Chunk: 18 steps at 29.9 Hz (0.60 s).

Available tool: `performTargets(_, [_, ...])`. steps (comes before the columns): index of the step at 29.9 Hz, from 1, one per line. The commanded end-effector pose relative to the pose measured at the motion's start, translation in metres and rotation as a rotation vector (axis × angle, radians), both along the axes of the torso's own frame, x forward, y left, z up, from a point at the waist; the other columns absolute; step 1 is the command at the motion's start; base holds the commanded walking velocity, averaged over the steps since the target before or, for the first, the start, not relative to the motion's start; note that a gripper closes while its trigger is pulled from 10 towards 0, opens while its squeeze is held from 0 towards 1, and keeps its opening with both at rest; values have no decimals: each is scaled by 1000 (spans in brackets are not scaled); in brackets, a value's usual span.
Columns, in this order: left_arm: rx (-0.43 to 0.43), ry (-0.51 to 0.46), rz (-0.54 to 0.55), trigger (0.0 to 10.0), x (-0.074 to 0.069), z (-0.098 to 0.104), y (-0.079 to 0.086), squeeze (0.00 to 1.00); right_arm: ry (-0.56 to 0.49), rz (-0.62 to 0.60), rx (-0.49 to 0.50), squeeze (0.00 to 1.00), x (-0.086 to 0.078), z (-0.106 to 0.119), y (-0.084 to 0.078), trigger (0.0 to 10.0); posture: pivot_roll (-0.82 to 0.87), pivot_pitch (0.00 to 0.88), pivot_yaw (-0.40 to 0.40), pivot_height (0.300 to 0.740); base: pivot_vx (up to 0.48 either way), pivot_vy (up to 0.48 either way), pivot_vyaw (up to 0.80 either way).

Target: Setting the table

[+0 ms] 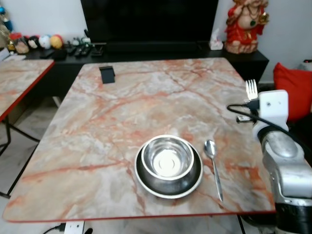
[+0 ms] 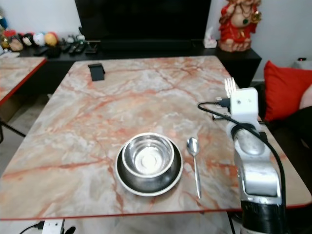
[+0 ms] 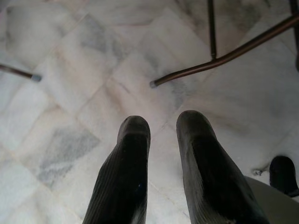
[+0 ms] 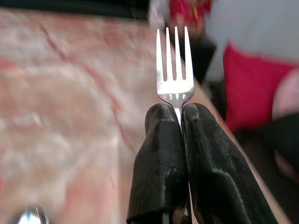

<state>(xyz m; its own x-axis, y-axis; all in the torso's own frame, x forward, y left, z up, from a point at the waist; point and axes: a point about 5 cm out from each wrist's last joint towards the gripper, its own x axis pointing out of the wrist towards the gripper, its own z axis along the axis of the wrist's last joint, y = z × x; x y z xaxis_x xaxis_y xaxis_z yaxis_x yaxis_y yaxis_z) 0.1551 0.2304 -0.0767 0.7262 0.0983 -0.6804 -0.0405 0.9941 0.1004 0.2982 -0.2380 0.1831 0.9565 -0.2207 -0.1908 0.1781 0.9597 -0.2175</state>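
Note:
A steel bowl (image 1: 167, 158) sits inside a dark steel plate (image 1: 145, 181) near the front edge of the marble table (image 1: 122, 107). A spoon (image 1: 213, 165) lies just right of the plate, bowl end pointing away from me. My right gripper (image 4: 177, 112) is shut on the handle of a fork (image 4: 174, 70), tines pointing forward. It hovers at the table's right edge, where the fork (image 1: 251, 89) extends beyond the white wrist box. My left gripper (image 3: 163, 123) hangs over the tiled floor, fingers slightly apart with nothing between them.
A small black object (image 1: 107, 74) stands at the table's far left. Behind the table are a dark TV (image 1: 146, 19) and a low black cabinet with a red statue (image 1: 246, 24). A red cushion (image 1: 292, 87) lies to the right, a second marble table (image 1: 19, 78) to the left.

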Motion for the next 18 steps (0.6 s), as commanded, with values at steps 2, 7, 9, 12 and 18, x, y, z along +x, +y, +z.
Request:
performTargets(2, [4, 20, -25, 10000, -1, -1, 1, 0, 41, 19, 60, 0, -9, 1, 4, 10000, -161, 0, 39, 707, 0, 0, 0])
performTargets(7, [7, 33, -28, 10000, -1, -2, 1, 0, 131, 26, 98, 0, -22, -7, 3, 10000, -172, 0, 38, 707, 0, 0, 0])
performTargets(9, [7, 40, -29, 10000, -2, -2, 2, 0, 168, 18, 145, 0, -27, -12, 2, 10000, -174, 0, 39, 707, 0, 0, 0])
performTargets(12, [6, 53, -35, 10000, -3, -3, 1, 0, 205, 33, 247, 0, -30, -27, 7, 10000, -168, 0, 35, 707, 0, 0, 0])
performTargets(18, [9, 74, -24, 10000, -5, -4, 6, 0, 251, 75, 271, 0, -27, -44, 15, 10000, -163, 0, 25, 707, 0, 0, 0])
